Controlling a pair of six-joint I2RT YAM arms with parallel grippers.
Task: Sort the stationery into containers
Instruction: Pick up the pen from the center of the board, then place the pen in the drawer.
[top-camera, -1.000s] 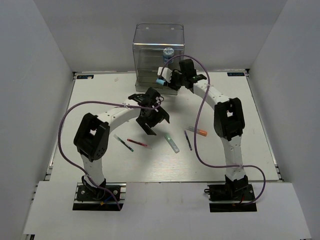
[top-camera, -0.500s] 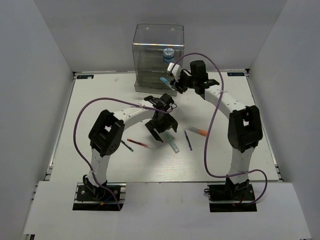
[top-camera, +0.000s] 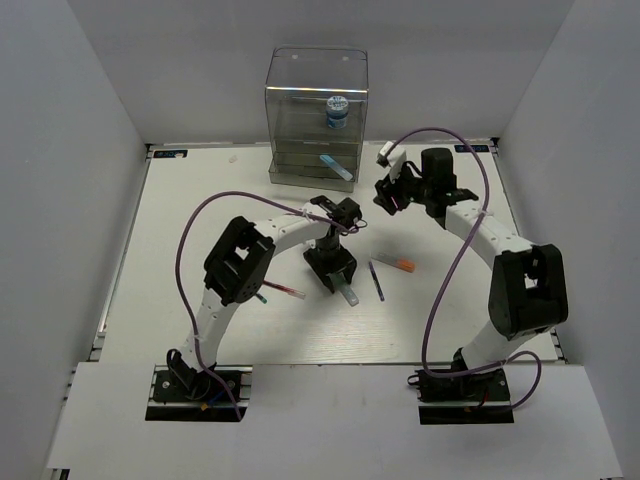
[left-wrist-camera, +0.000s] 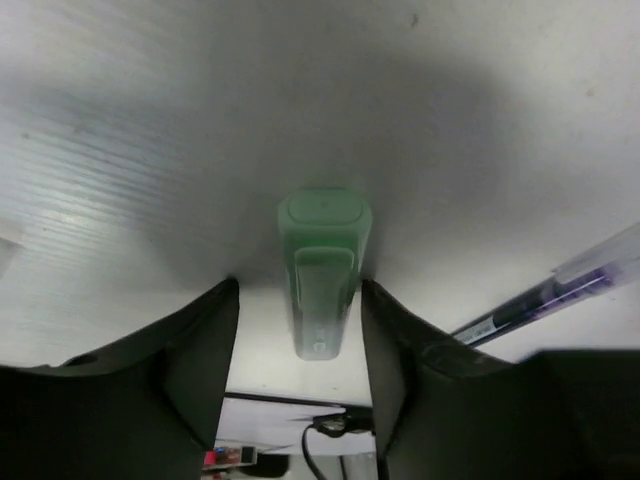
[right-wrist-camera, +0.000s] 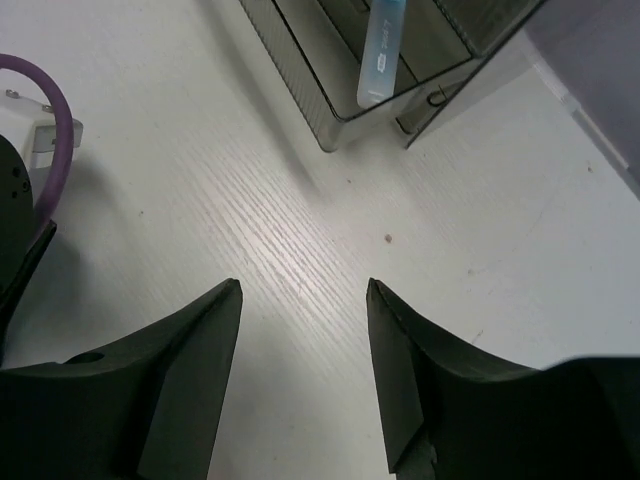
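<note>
We see the clear cabinet (top-camera: 300, 110) at the far edge of the table (top-camera: 200, 200), its lowest drawer (right-wrist-camera: 300, 85) sticking out at the front. The blue-white roll (top-camera: 337, 110) sits inside on an upper level. The light blue pen (top-camera: 337, 167) lies slanted in that lowest drawer, 1 end reaching over the front rim.

The other 5 pieces lie on the table in front of the cabinet, well apart from it. The green-white marker (top-camera: 349, 295) is straight in front of the cabinet. The dark thin pen (top-camera: 377, 280) is just to its right, and the orange-capped marker (top-camera: 397, 265) is a little further right. The red pen (top-camera: 287, 291) is to the left. The green-tipped pen (top-camera: 258, 296) is beyond it, mostly hidden behind the left arm.

The left gripper (top-camera: 335, 278) is down at the green-white marker. Its wrist view shows the 2 fingers (left-wrist-camera: 200, 350) straddling the marker's green cap – bare table shows on one side, so the jaws are apart and not clamped.

The right gripper (top-camera: 386, 196) hangs near the cabinet's front right corner, above the table. Its jaws are spread with nothing between them – only bare table and the drawer beyond.
</note>
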